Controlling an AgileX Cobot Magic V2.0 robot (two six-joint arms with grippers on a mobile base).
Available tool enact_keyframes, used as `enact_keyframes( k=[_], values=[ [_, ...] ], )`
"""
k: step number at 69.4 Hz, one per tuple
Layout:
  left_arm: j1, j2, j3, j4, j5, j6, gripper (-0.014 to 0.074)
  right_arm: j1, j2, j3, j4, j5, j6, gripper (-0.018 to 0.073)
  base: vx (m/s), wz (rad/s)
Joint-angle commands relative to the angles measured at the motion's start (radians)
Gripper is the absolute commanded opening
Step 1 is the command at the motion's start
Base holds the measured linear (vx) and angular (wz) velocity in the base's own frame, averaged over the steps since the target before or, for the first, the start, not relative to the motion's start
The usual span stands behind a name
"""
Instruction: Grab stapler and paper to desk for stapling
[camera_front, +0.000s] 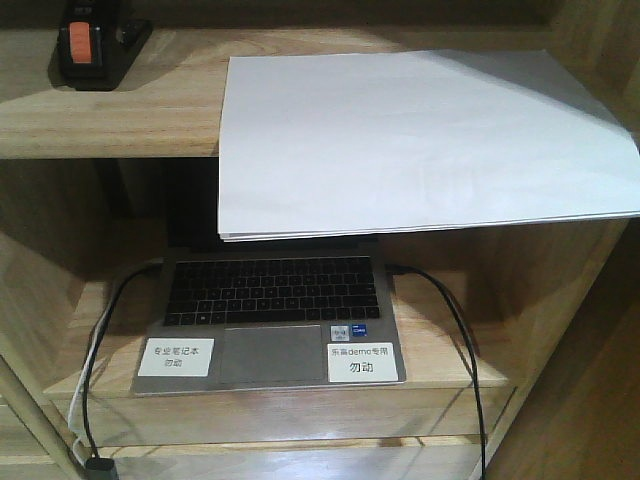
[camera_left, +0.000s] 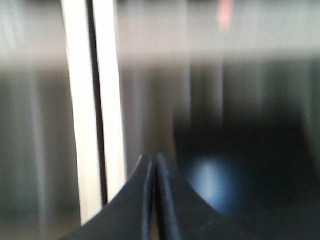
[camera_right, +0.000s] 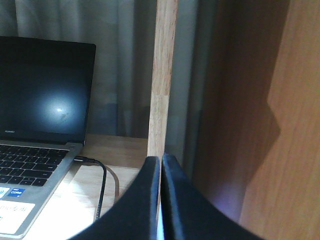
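Note:
The black stapler (camera_front: 96, 45) with an orange-red patch sits at the far left of the upper shelf (camera_front: 110, 120). A thin stack of white paper (camera_front: 410, 140) lies on the same shelf to its right, its front edge overhanging the shelf. Neither gripper shows in the front view. The left gripper (camera_left: 154, 162) is shut with nothing between its fingers, in a heavily blurred view with white vertical bars (camera_left: 95, 115). In the right wrist view the right gripper (camera_right: 161, 162) is shut and empty, close to a wooden upright post (camera_right: 162, 75). The desk is out of view.
A laptop (camera_front: 270, 315) stands open on the lower shelf, under the overhanging sheets, with white labels on its palm rest. Black cables (camera_front: 450, 330) run from both its sides. The laptop screen (camera_right: 42, 90) and a brown side panel (camera_right: 280, 125) show beside the right gripper.

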Motion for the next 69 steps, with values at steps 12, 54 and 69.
enact_keyframes(
  k=[12,54,69],
  values=[
    [0.000,0.006,-0.228,-0.002,-0.003,-0.009,-0.0006,-0.001,-0.010,0.005,-0.007,-0.078,-0.005,-0.0010,0.00,0.00],
    [0.000,0.496,-0.784,-0.002,0.678,-0.009,-0.0006,-0.001,-0.010,0.005,-0.007,-0.078,-0.005,-0.0010,0.00,0.00],
    [0.000,0.544,-0.784,-0.001,0.662,-0.009,-0.0006,-0.001,-0.010,0.005,-0.007,-0.078,-0.005,-0.0010,0.00,0.00]
  ],
)
